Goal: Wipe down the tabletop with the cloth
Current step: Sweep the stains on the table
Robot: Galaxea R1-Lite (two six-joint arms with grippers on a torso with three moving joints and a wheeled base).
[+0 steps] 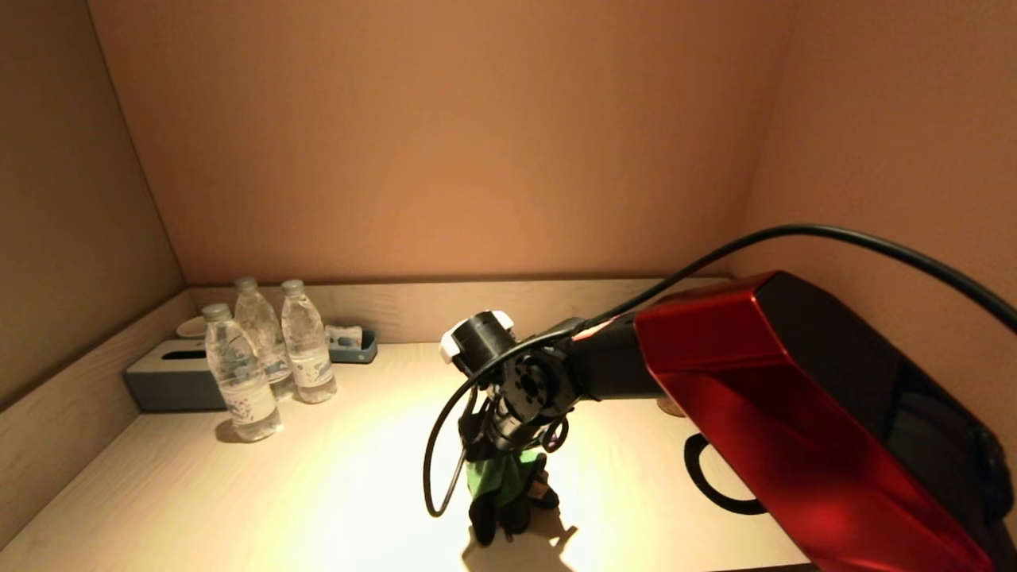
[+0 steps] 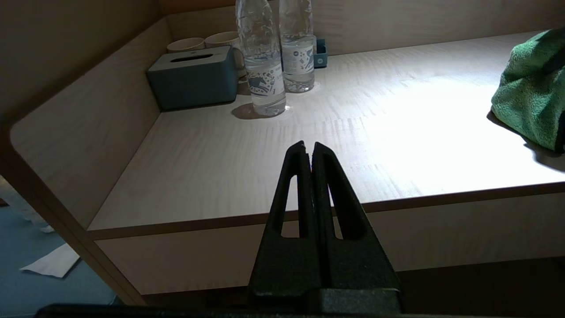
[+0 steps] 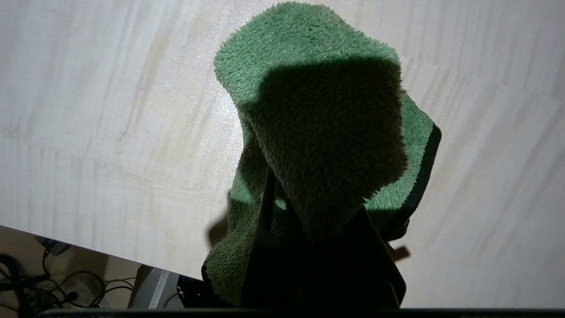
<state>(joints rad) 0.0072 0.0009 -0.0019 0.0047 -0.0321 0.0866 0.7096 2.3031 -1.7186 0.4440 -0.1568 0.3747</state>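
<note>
A green fleece cloth [image 1: 500, 473] hangs bunched from my right gripper [image 1: 508, 500], which points down over the pale wooden tabletop [image 1: 334, 477] near its front edge. In the right wrist view the cloth [image 3: 318, 132] drapes over the shut fingers and hides their tips, just above the tabletop [image 3: 110, 110]. My left gripper [image 2: 309, 148] is shut and empty, held off the table in front of its front edge; it does not show in the head view. The cloth [image 2: 529, 88] shows to one side in the left wrist view.
Three water bottles [image 1: 262, 357] stand at the back left beside a blue-grey tissue box [image 1: 171, 377] and a small blue tray [image 1: 353, 345]. Cups [image 2: 190, 44] sit behind the box. Side and back walls enclose the table. A black cable [image 1: 445, 445] loops by the right wrist.
</note>
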